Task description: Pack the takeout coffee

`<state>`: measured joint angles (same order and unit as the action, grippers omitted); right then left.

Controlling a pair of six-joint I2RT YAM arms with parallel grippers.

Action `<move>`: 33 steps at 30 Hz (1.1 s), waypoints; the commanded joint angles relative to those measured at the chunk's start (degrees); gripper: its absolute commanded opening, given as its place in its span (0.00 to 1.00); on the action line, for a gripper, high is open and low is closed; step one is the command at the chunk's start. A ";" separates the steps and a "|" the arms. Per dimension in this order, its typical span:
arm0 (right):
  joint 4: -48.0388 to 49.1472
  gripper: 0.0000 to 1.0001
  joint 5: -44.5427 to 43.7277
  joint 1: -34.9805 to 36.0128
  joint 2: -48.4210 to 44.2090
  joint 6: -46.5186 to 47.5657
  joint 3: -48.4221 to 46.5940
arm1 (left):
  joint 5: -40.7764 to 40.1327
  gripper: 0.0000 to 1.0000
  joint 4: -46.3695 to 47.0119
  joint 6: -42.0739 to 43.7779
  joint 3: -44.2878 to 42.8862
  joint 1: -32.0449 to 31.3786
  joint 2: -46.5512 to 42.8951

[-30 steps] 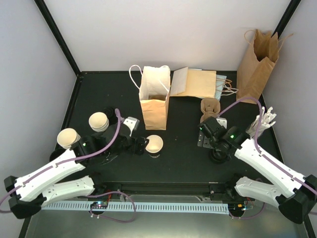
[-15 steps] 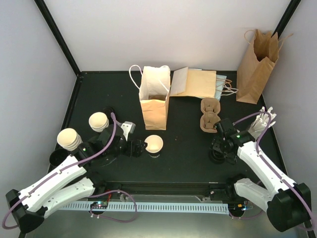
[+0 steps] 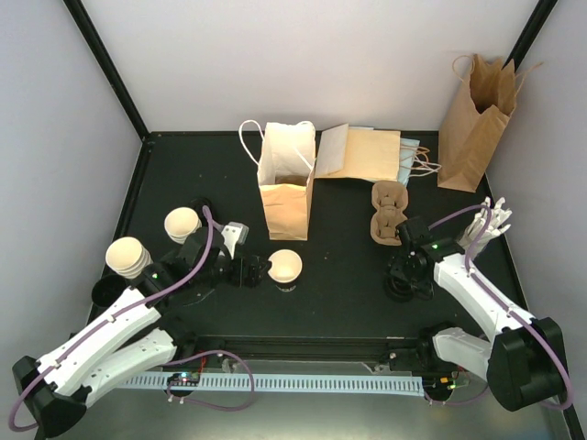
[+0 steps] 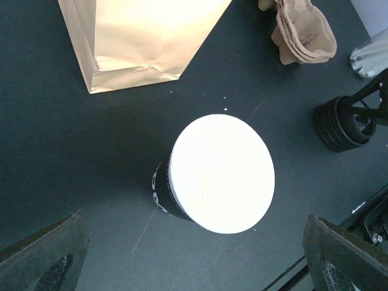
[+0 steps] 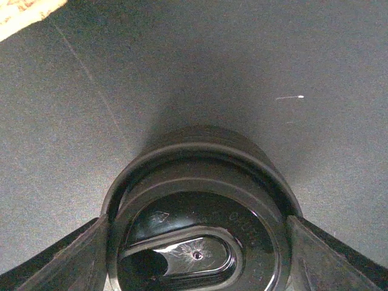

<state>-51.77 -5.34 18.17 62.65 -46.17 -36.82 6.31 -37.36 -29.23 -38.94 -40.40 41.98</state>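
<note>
A takeout coffee cup (image 3: 285, 268) (image 4: 221, 173), with a cream-white top face and a black band round its side, stands in front of the open paper bag (image 3: 286, 183). My left gripper (image 3: 255, 272) (image 4: 194, 257) is open just left of the cup, not touching it. My right gripper (image 3: 401, 280) (image 5: 197, 245) points down over a stack of black lids (image 4: 342, 124), and its fingers (image 5: 63, 257) press both sides of the top black lid (image 5: 200, 200). Two stacks of cream cups (image 3: 182, 225) (image 3: 127, 257) stand at the left.
A tan pulp cup carrier (image 3: 388, 213) (image 4: 303, 36) lies right of the open bag. Flat bags (image 3: 362, 151) lie at the back, and another bag (image 3: 477, 110) stands at the back right. White plastic pieces (image 3: 486, 225) sit by the right arm.
My right arm swung back over the lid stack and its jaws narrowed onto the top lid. My left gripper stayed about where it was.
</note>
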 commanded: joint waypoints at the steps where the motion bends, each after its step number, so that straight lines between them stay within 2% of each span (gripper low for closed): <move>1: 0.38 0.76 -0.24 -0.42 0.24 0.11 -0.17 | 1.69 0.99 1.71 1.50 0.09 0.91 -0.32; 13: -3.01 0.70 -0.68 -0.42 0.99 1.65 -2.87 | 2.68 0.99 2.30 1.46 1.52 1.66 -0.99; 19: -7.06 0.70 1.35 -0.42 -1.41 2.45 -6.81 | 3.44 0.99 2.40 1.33 2.02 1.67 -1.87; 28: -8.06 0.69 3.89 -0.38 -2.18 4.11 -8.93 | 3.84 0.99 2.07 1.42 1.93 1.73 -2.31; 33: -8.02 0.69 6.15 2.37 -3.33 6.14 -12.32 | 5.52 0.99 3.42 0.49 3.04 2.33 -3.15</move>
<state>-59.46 -1.69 18.57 61.01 -42.17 -45.12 9.45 -36.29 -28.51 -36.88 -39.00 40.16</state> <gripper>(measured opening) 0.736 0.988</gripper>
